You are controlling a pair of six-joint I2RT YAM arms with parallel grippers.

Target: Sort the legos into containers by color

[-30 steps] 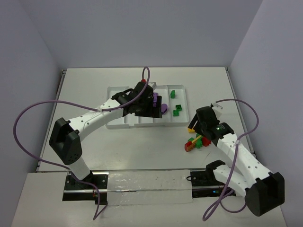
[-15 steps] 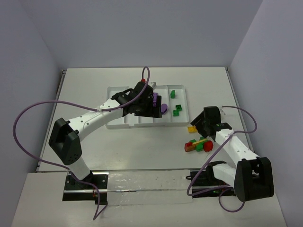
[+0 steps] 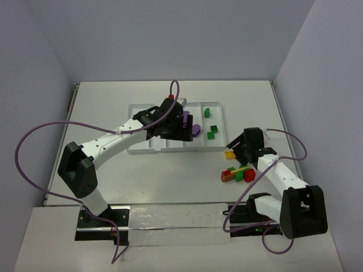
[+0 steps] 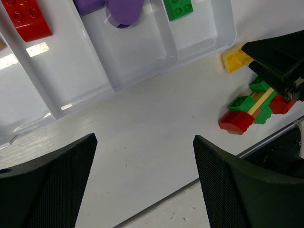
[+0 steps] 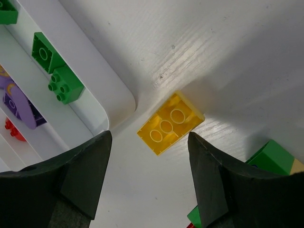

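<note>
While its two fingers stand spread with nothing between them, the right gripper [image 5: 148, 159] hangs low over the yellow brick [image 5: 171, 122], one finger to each side. I judge this to be the line-up for a pinch. That brick lies flat on the table [image 5: 213, 47], just beside the near right corner of the tray [image 5: 102, 95], apart from the stuck-together cluster [image 3: 238, 173] nearer the arm bases. The left gripper [image 4: 145, 156], likewise agape and empty, hovers above the tray's near edge. In the tray, green bricks [image 5: 50, 52] sit in the rightmost compartment, purple pieces [image 4: 121, 7] in the next one left, and a red brick [image 4: 28, 19] in the one after. No brand, label or writing is legible anywhere.
</note>
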